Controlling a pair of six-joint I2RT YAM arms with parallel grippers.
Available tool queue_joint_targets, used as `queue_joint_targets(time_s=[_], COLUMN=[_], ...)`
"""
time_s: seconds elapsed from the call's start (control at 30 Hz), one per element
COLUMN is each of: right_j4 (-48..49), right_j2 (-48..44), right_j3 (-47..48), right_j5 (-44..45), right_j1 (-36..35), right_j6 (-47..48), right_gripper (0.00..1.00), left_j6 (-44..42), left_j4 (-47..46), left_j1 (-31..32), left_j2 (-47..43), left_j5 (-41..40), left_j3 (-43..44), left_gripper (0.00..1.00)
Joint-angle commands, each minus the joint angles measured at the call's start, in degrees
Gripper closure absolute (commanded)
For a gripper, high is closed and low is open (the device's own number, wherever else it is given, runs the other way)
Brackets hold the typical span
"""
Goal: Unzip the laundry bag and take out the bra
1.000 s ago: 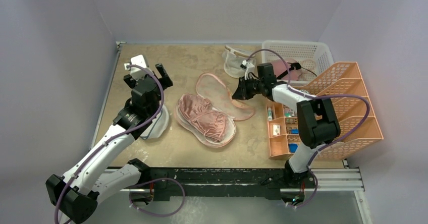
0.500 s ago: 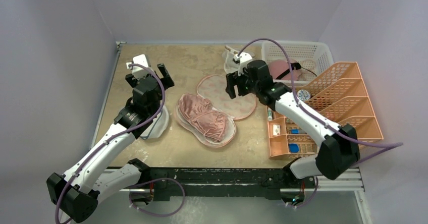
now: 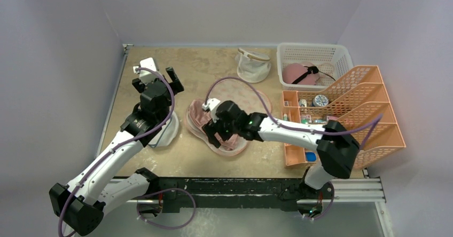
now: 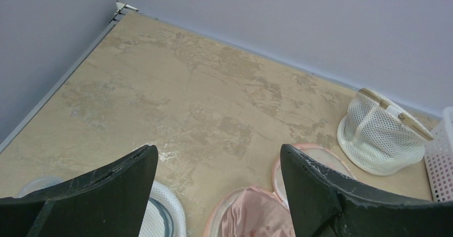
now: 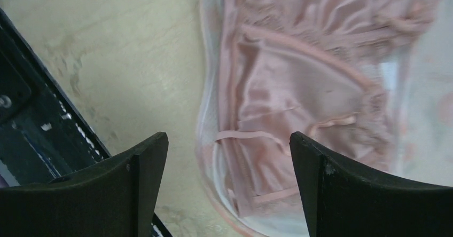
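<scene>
Now the zip is undone and the bag [image 3: 237, 93] lies spread open at the middle of the surface [image 3: 203, 61], one half folded away toward the far right. The bra [image 5: 299, 93] sits in the near half, cups up, thin straps trailing toward the bag's rim.

Your right fingers [image 5: 363, 194] hang spread wide above the bra and hold nothing. Your left fingers [image 4: 96, 199] are also spread and empty, raised over the left part of the surface above a round white pouch [image 3: 168, 133].

The step in hand looks like the pick. Bring the right fingers down over the middle of the bra, where the fabric bunches, and not at the rim, since there you would likely pinch the bag's thin lining as well. Close on cloth only, then lift straight up and slowly, because a strap could snag on the zip edge. If the bag rises with it, pinning the bag's far half with the left fingers should help.

The surface is a tan, mottled, stone-look board. At its far edge stands a white mesh cup pouch [image 3: 252, 66]. To the right are a white basket [image 3: 331, 53], holding a pink rounded thing [image 3: 296, 72], and an orange rack [image 3: 374, 87]. Plain pale grey-lilac walls close in on three sides.
</scene>
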State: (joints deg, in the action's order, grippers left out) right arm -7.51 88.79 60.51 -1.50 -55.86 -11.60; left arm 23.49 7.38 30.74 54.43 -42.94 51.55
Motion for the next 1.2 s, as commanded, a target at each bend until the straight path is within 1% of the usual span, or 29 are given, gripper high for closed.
queue_joint_targets(time_s=[0.0, 0.13, 0.2, 0.47, 0.63, 0.67, 0.73, 0.83, 0.93, 1.0, 1.1, 1.17], right_j4=[-1.90, -3.46, -3.84, -4.20, -4.13, -4.12, -3.99, -3.85, -3.71, -3.73, -3.91, -3.77], right_j2=[3.88, 7.62, 8.36, 9.96, 11.09, 11.44, 12.05, 12.52, 12.90, 13.27, 13.59, 13.47], right_j3=[3.21, 5.09, 5.48, 5.23, 5.96, 6.20, 6.52, 6.55, 6.54, 6.57, 6.71, 6.88], right_j5=[6.08, 9.92, 11.33, 15.28, 16.85, 16.89, 17.09, 17.45, 17.69, 17.90, 18.19, 18.32], right_j1=[-5.22, -7.45, -7.51, -7.60, -7.53, -7.52, -7.54, -7.51, -7.52, -7.59, -7.53, -7.53], right_j6=[-0.10, -0.96, -1.19, -2.42, -2.66, -2.66, -2.55, -2.78, -2.93, -3.18, -3.63, -3.69], right_gripper=[0.13, 0.13, 0.15, 0.32, 0.47, 0.47, 0.42, 0.37, 0.37, 0.38, 0.48, 0.58], left_j6=[0.50, 0.51, 0.45, 0.42, 0.42, 0.42, 0.42, 0.42, 0.50, 0.50, 0.51, 0.56], left_j4=[-1.67, -1.71, -1.66, -1.66, -1.66, -1.66, -1.66, -1.62, -1.57, -1.58, -1.58, -1.52], left_j1=[-0.42, -0.46, -0.42, -0.42, -0.42, -0.42, -0.42, -0.42, -0.42, -0.42, -0.41, -0.38], left_j2=[-0.80, -0.67, -0.68, -0.62, -0.43, -0.40, -0.37, -0.43, -0.42, -0.52, -0.69, -0.79], left_j5=[-0.92, -1.01, -0.93, -0.70, -0.53, -0.49, -0.48, -0.35, -0.22, -0.13, -0.13, -0.13], left_j3=[2.06, 2.06, 2.02, 2.14, 2.22, 2.16, 2.19, 2.22, 2.32, 2.32, 2.28, 2.31], left_gripper=[0.16, 0.16, 0.16, 0.16, 0.16, 0.16, 0.16, 0.16, 0.16, 0.16, 0.16, 0.16])
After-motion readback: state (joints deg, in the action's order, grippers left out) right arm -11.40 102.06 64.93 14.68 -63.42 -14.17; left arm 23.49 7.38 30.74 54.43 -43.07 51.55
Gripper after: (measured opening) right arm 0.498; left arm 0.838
